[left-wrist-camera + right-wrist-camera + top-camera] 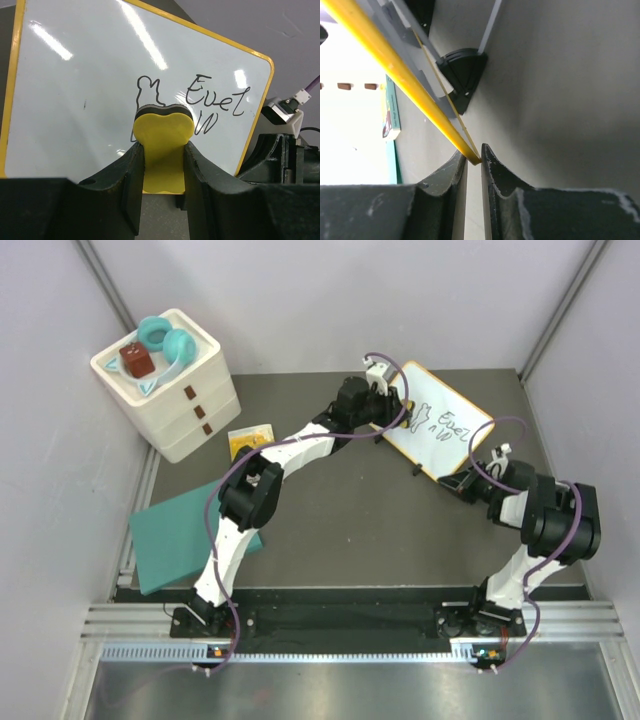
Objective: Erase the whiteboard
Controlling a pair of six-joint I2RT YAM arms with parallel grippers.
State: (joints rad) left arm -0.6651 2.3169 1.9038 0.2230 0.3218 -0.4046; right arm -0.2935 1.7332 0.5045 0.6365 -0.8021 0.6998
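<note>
The whiteboard [440, 420] stands tilted at the back right, white with an orange-yellow frame and black scribbles. In the left wrist view it [90, 75] fills the frame, with a drawn figure and writing. My left gripper [164, 165] is shut on a yellow eraser [164, 130], whose dark felt edge presses on the board by the drawing. My right gripper [474, 162] is shut on the board's yellow frame edge [395, 65] at its near corner. A black foot [462, 70] of the board shows behind.
A white drawer unit [170, 385] with teal headphones [165, 340] and a red block on top stands at the back left. A flat teal rectangle [180, 535] lies at the left front. A small yellow packet [250, 440] lies near the drawers.
</note>
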